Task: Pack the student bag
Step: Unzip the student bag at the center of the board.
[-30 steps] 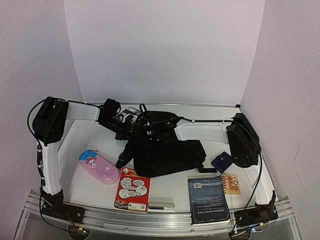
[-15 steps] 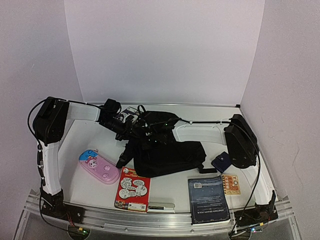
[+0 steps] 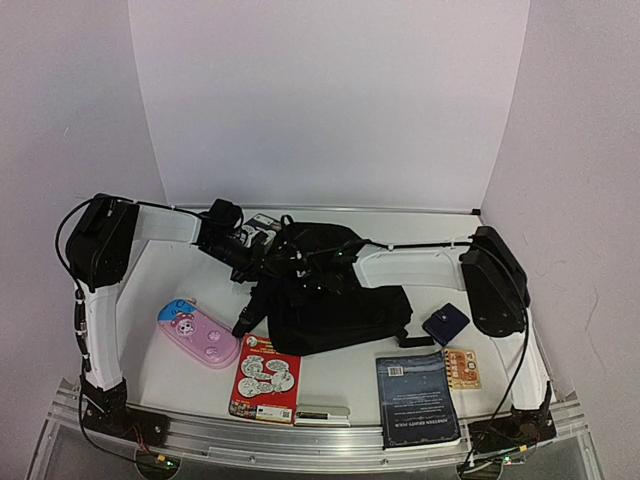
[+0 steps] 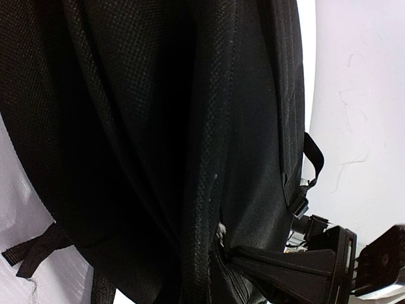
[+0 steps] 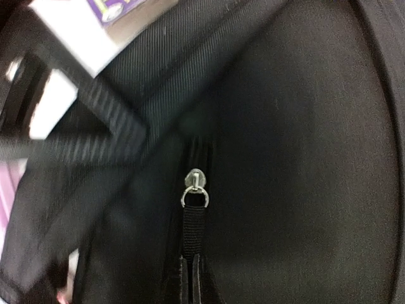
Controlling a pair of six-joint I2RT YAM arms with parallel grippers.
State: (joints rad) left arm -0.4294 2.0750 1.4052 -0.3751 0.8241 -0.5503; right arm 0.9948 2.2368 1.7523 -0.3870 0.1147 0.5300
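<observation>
Student bag [image 3: 340, 315], black, metal zipper pull [image 5: 193, 183], navy book [image 3: 417, 398], lettering unreadable

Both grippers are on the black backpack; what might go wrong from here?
1. The zipper pull tab in the right gripper is a thin strap; it may slip out.
2. The student bag is soft, so pulling may drag the whole bag unless the left gripper holds it firmly.

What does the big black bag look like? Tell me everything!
The bag is big, soft and black, of woven fabric, with straps and a metal zipper. It lies slumped on the table, far end bunched up. The left gripper pinches its fabric; the right gripper pinches the zipper's pull tab.
</observation>
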